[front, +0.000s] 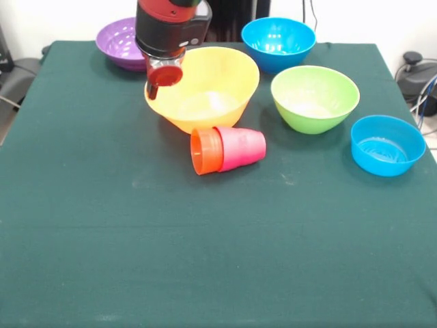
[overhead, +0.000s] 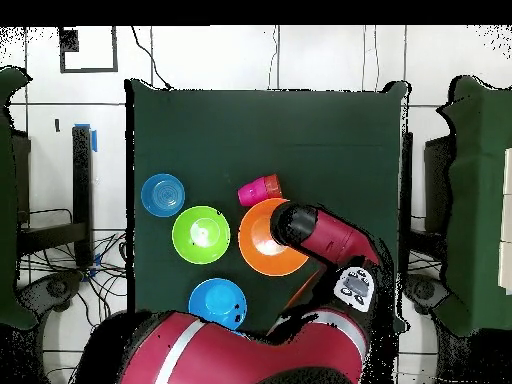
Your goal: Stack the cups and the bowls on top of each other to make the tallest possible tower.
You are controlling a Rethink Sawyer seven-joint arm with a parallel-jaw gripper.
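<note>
Gripper (front: 164, 76) over left rim of orange-yellow bowl (front: 212, 96); finger state cannot tell, tips possibly hidden behind red piece. Nested orange cup (front: 205, 151) and red-pink cup (front: 242, 147) lie at 5 o'clock from gripper, toppled, long axis left-right, mouths left. Green bowl (front: 314, 99), blue bowls (front: 386, 145) look empty.

The desk (front: 102, 239) is covered in dark green cloth, matt and slightly mottled. Every bowl looks like smooth glossy plastic: the orange-yellow bowl (front: 205, 92), the purple bowl (front: 116, 42), the lime green bowl (front: 315, 99) and the two blue bowls (front: 278, 42) (front: 388, 145), the nearer one ribbed inside. The orange cup (front: 205, 151) and pink cup (front: 244, 147) are smooth plastic, duller. The arm (front: 167, 24) has a glossy red and black shell
</note>
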